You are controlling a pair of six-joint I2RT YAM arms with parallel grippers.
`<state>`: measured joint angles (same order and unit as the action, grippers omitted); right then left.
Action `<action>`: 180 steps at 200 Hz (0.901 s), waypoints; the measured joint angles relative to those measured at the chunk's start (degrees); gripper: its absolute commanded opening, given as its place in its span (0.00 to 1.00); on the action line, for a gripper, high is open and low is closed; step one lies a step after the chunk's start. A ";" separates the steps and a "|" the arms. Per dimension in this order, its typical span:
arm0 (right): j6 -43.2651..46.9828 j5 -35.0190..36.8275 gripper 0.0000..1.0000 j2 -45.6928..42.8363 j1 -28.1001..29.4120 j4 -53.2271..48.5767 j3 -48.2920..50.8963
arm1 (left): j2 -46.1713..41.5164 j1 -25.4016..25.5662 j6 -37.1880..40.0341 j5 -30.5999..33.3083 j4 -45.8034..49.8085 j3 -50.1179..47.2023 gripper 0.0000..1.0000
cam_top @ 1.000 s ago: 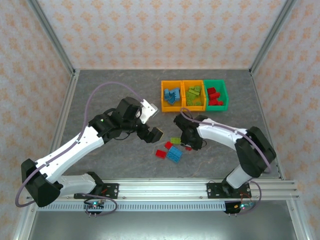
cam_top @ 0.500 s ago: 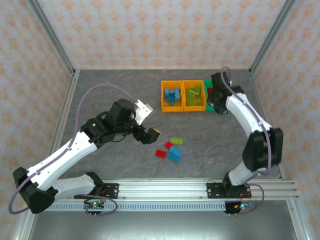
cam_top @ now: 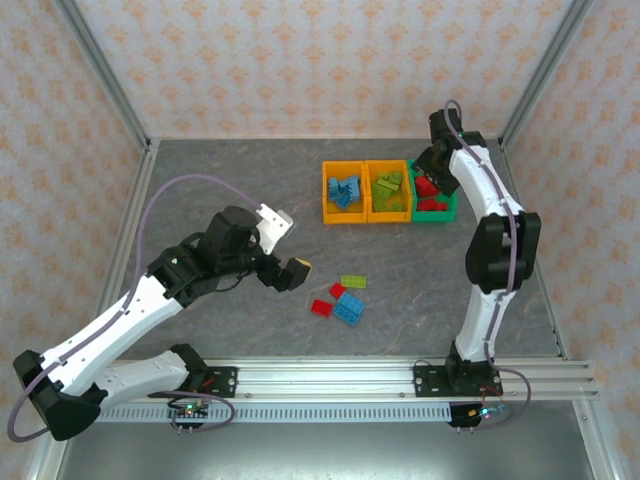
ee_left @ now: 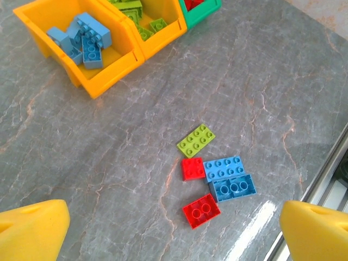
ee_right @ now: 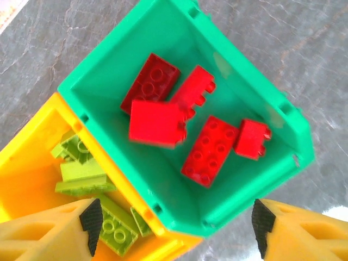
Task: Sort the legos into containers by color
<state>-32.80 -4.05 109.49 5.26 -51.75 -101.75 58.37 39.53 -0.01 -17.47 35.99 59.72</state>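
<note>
Three containers stand in a row at the back: an orange bin (cam_top: 344, 192) of blue legos, an orange bin (cam_top: 388, 190) of lime legos and a green bin (cam_top: 441, 207) of red legos. My right gripper (cam_top: 430, 172) hangs open over the green bin (ee_right: 163, 179), nothing between its fingers; below it lie several red bricks, one (ee_right: 156, 124) blurred. Loose on the table are a lime plate (ee_left: 196, 140), two red bricks (ee_left: 192, 168) (ee_left: 201, 210) and two blue bricks (ee_left: 223, 167) (ee_left: 232, 187). My left gripper (cam_top: 290, 272) stands open and empty, left of that pile (cam_top: 340, 298).
The metal rail (cam_top: 330, 378) runs along the near edge, close in front of the loose bricks. Frame posts and patterned walls close in the table. The lime bin (ee_right: 32, 163) touches the green bin's side.
My right arm swung from the loose pile up to the green bin and opened its jaws. A red brick now lies blurred in that bin. The left arm drew back a little leftward.
</note>
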 measured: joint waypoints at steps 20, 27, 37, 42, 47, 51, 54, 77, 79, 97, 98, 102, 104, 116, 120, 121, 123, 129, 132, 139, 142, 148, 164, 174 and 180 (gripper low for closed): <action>-1.40 -0.24 0.78 -10.14 0.57 0.33 9.38 | 3.17 1.51 0.31 0.15 0.90 0.35 1.00; -1.97 -0.22 0.79 -13.90 0.87 0.31 12.55 | 5.11 2.21 0.68 0.20 1.31 0.76 1.00; -2.60 -0.26 0.80 -18.95 1.38 0.26 16.70 | 8.17 3.26 1.49 0.33 2.19 1.75 1.00; -3.13 -0.24 0.81 -21.35 1.57 0.20 18.58 | 10.03 3.85 1.86 0.42 2.43 2.29 1.00; -3.41 -0.15 0.81 -23.74 1.75 0.09 20.35 | 12.15 4.48 2.23 0.42 2.93 3.08 1.00; -3.58 -0.17 0.82 -25.44 1.79 -0.07 21.73 | 13.29 4.85 2.56 0.44 3.26 3.67 1.00; -3.72 -0.09 0.82 -26.64 1.81 -0.17 22.56 | 14.56 5.18 2.71 0.44 3.50 4.17 1.00; -4.04 0.90 0.85 -33.35 1.79 -1.77 27.43 | 23.74 7.21 3.19 1.14 4.90 9.38 0.99; -4.04 1.03 0.85 -33.83 1.77 -1.95 27.69 | 24.76 7.39 3.21 1.29 4.92 9.94 0.99; -4.02 1.79 0.86 -36.24 1.77 -3.78 29.11 | 32.61 8.11 3.34 2.32 6.12 15.39 1.00; -4.02 1.84 0.86 -36.37 1.77 -3.89 29.18 | 32.92 8.11 3.34 2.36 6.19 15.61 1.00; -4.02 1.97 0.86 -36.61 1.77 -4.20 29.24 | 34.88 8.11 3.37 2.60 6.56 16.94 1.00; -4.00 2.03 0.86 -36.74 1.77 -4.37 29.29 | 35.74 8.13 3.37 2.62 6.71 17.68 1.00; -4.00 2.43 0.87 -37.33 1.77 -5.01 29.31 | 41.13 8.15 3.78 3.08 7.45 21.44 1.00; -4.02 2.49 0.87 -37.48 1.77 -5.16 29.31 | 43.17 8.13 4.09 3.08 7.87 22.82 1.00; -4.02 2.51 0.87 -37.51 1.77 -5.20 29.31 | 43.45 8.11 4.15 3.08 7.96 23.04 1.00; -4.00 2.58 0.87 -37.59 1.77 -5.27 29.31 | 44.28 8.11 4.24 3.08 8.24 23.71 1.00; -4.00 2.64 0.87 -37.77 1.77 -5.53 29.31 | 47.15 8.11 4.63 3.10 8.90 25.59 1.00; -4.00 2.64 0.87 -37.86 1.77 -5.66 29.31 | 48.37 8.11 4.66 3.10 9.40 26.53 1.00; -4.00 2.67 0.87 -38.01 1.77 -5.97 29.31 | 51.52 8.11 5.05 3.10 10.34 28.76 1.00; -3.98 2.69 0.87 -38.03 1.77 -6.16 29.29 | 53.13 8.11 5.11 3.08 10.84 29.83 1.00; -3.96 2.69 0.88 -38.10 1.77 -6.40 29.29 | 55.56 8.11 5.31 3.06 11.47 31.43 1.00; -3.52 2.80 0.88 -38.10 1.77 -7.23 29.22 | 60.72 8.11 5.66 2.95 12.63 34.18 1.00; -3.21 2.82 0.88 -38.12 1.77 -7.72 29.14 | 63.06 8.11 5.68 2.93 13.53 35.34 1.00; -3.08 2.82 0.88 -38.12 1.77 -7.98 29.03 | 64.00 8.11 5.68 2.95 13.94 35.87 0.99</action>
<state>-35.88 -1.23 71.37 7.03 -59.72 -72.73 122.37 47.64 5.67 -14.52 49.93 95.59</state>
